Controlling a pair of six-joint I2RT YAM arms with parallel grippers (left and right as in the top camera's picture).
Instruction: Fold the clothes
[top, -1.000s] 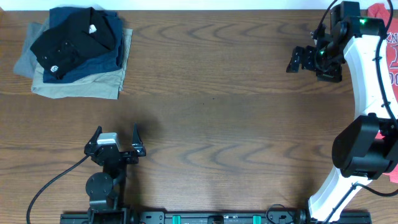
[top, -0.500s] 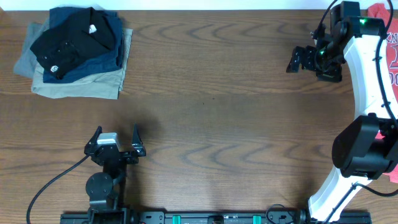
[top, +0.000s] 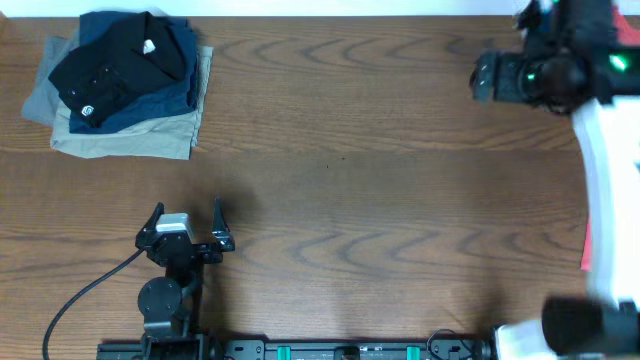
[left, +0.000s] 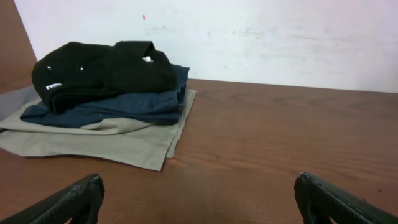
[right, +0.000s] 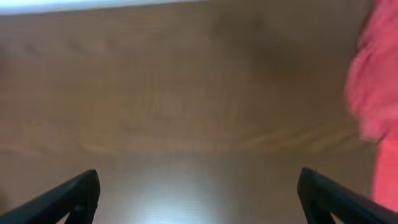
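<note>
Resting folded atop a navy garment (top: 168, 100) and a tan garment (top: 130, 142) at the worktop's (top: 350, 180) far-left corner lies the black shirt (top: 118, 62). Nearer, the left pincer (top: 187, 213) gapes fully, gripping nothing. Far right, the right pincer (right: 198, 174), blurred from overhead, spreads wide and empty near a red garment (right: 373, 93).

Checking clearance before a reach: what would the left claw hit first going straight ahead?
Bare table; the open left claw aims just right of the folded stack. The tan garment at the bottom juts out furthest and might brush its left finger, though depth is unclear.
</note>
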